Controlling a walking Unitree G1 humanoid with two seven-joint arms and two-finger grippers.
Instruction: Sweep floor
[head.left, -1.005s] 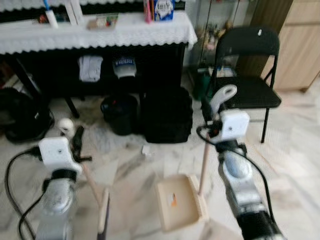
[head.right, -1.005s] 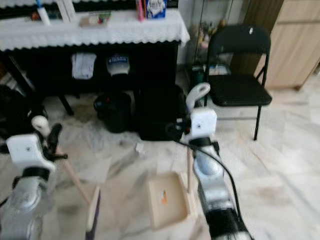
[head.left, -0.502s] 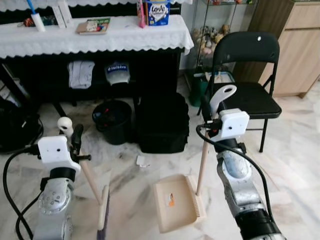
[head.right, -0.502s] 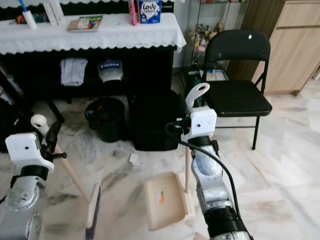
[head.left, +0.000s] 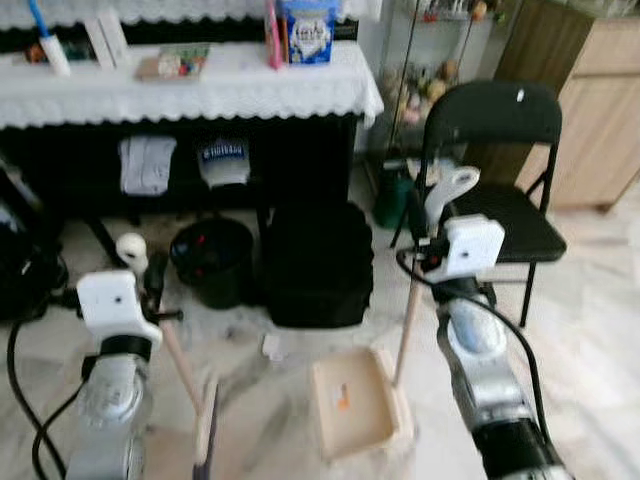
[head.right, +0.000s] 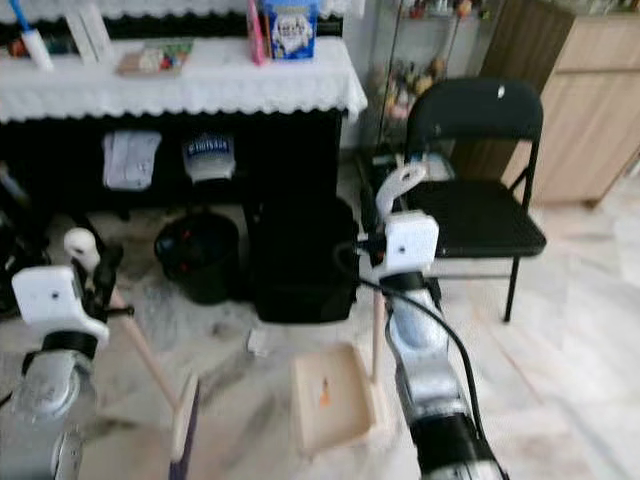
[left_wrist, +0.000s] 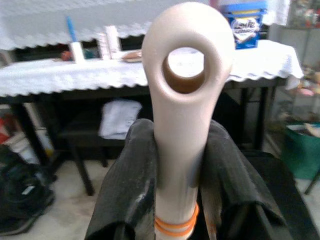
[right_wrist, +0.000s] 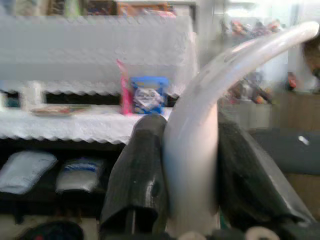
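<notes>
While both tools held, sweep step pending. Left gripper (left_wrist: 177, 200) jaws pinch broom handle (left_wrist: 182, 120); broom head (head.left: 205, 430) on marble floor (head.left: 590, 330). Right gripper (right_wrist: 190, 200) jaws pinch dustpan handle (right_wrist: 200, 150); dustpan (head.left: 352, 400) flat on floor, close to paper scrap (head.left: 272, 346) near black bag (head.left: 318, 265). Advice: draw bristles low toward pan mouth, keep pan lip pressed down.

My two arms are silver with white boxy wrist blocks, black looping cables, and black-fingered hands, left hand (left_wrist: 177, 200) and right hand (right_wrist: 192, 200).
</notes>
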